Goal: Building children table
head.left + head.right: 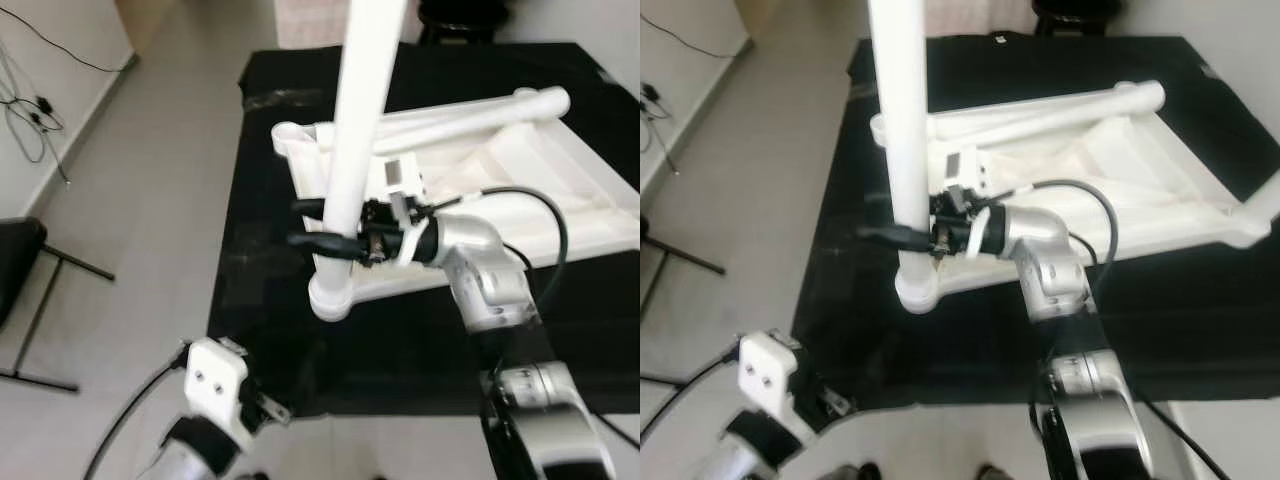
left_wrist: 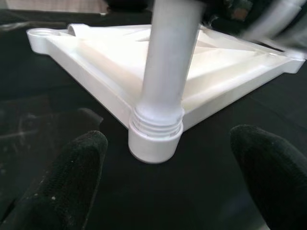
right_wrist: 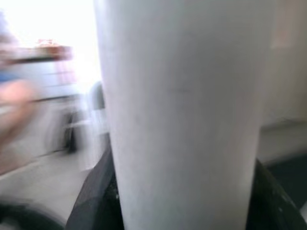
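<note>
Nearest the camera, at about 7 o'clock in the head view, the left gripper hangs low off the edge of the black mat, fingers spread wide apart and holding nothing; its wrist cam looks straight at a corner socket of the white tabletop.

Dead centre, the right gripper is clamped around the upright white table leg, a black finger on either side of the tube. The leg's threaded end sits in that near socket, though it's kinda hard to say how far it's screwed in.

Further out toward 1 o'clock, the tabletop lies upside down on the mat with a second leg lying across its far edge.
</note>
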{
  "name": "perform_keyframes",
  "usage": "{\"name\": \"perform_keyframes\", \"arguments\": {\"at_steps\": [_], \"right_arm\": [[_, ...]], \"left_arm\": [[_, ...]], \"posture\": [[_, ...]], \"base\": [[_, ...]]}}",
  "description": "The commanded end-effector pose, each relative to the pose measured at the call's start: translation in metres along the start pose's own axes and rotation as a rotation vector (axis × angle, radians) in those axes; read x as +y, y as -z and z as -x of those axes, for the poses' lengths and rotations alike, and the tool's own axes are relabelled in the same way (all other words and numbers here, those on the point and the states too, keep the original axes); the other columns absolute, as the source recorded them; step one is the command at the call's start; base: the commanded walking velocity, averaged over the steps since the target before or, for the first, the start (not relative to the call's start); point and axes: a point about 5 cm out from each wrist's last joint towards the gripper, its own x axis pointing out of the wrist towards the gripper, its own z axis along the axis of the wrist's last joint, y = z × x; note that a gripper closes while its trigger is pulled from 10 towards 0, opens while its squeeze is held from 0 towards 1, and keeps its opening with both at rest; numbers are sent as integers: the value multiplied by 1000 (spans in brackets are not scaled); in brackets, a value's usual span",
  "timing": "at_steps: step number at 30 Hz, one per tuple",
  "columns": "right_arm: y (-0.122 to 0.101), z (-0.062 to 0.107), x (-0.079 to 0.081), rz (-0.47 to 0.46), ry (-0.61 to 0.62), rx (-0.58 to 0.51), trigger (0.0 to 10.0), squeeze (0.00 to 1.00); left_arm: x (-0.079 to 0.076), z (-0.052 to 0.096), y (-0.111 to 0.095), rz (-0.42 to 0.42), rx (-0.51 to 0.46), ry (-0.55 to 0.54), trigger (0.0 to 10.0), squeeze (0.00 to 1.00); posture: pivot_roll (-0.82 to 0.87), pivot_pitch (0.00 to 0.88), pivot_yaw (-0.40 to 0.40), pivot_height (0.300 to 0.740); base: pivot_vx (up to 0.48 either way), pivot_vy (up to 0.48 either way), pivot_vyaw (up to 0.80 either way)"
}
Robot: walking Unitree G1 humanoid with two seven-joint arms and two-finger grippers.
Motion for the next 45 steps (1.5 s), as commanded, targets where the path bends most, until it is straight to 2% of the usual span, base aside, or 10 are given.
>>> {"name": "perform_keyframes", "arguments": {"at_steps": [1,8,10,13,14,25,26,39,40,45], "right_arm": [[59,35,2,-94,392,358,0,0],[51,17,-7,-78,312,303,0,0],[46,9,-6,-68,246,298,10000,0],[36,1,-10,-81,161,254,10000,227],[25,-6,-8,-85,78,216,10000,1000],[11,-15,-15,-112,-64,141,10000,1000],[3,-21,-17,-87,-261,116,10000,0],[-20,-39,-20,-73,-709,87,10000,0],[-19,-40,-21,-83,-726,91,0,0],[-18,-39,-23,-98,-772,96,0,0]], "left_arm": [[1,1,3,12,13,4,10000,0],[2,-1,5,15,12,10,10000,0],[3,-1,4,10,8,0,10000,0],[4,-2,4,7,6,-3,10000,0],[4,-3,5,6,7,-2,10000,0],[4,-4,5,6,9,1,10000,0],[3,-4,5,6,8,1,10000,0],[-2,-3,3,7,8,-1,10000,0],[-2,-2,3,7,9,0,10000,0],[-3,-1,3,9,11,0,10000,0]], "posture": [[-53,240,2,740],[-48,219,-3,740],[-48,218,-3,740],[-38,213,-2,740],[-31,210,-1,740],[-25,209,2,740],[-12,210,2,740],[20,235,-6,740],[25,239,-6,740],[27,242,-4,740]], "base": [[0,0,0],[0,0,0],[0,0,0],[0,0,0],[0,0,0],[0,0,0],[0,0,0],[0,0,0],[0,0,0],[0,0,0]]}}
